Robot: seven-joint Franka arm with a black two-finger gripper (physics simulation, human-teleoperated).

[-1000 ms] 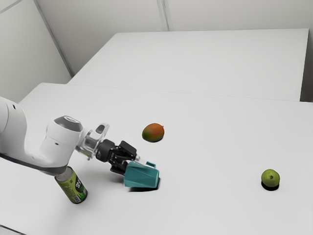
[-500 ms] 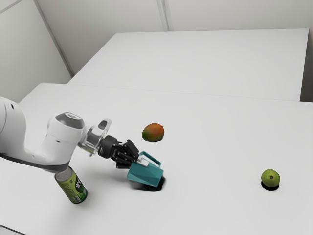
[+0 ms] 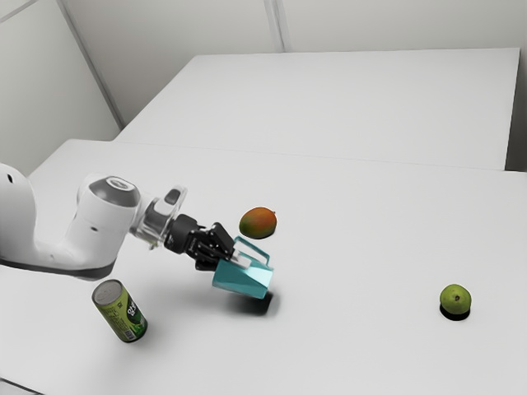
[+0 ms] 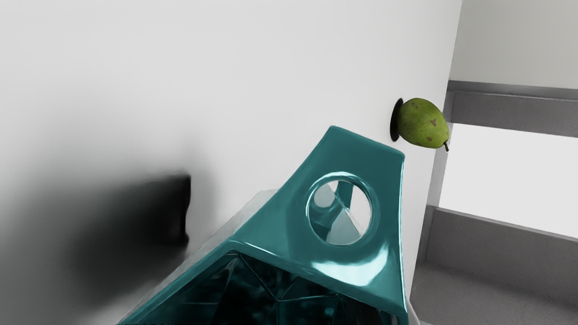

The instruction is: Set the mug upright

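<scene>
The teal mug [image 3: 243,278] is tilted in the exterior view, its handle loop on the upper side and its body raised off the table above a dark shadow. My gripper [image 3: 239,258] is shut on it near the handle. From the wrist view, the mug [image 4: 289,221] stands large before my hand, with a round hole and a dark hollow facing the camera. Pale finger edges of my gripper [image 4: 318,248] peek out behind the teal surface, which hides most of them.
A green can [image 3: 121,311] stands near the arm at the exterior view's lower left. The red-green mango [image 3: 258,222] lies beyond the mug. Far toward the exterior view's right is a green pear [image 3: 455,299], seen also as the pear [image 4: 422,123] near the table edge.
My hand has risen slightly, carrying the mug up and a little toward the exterior view's right. The mug has tilted, its handle loop showing more, and its shadow has separated from it.
</scene>
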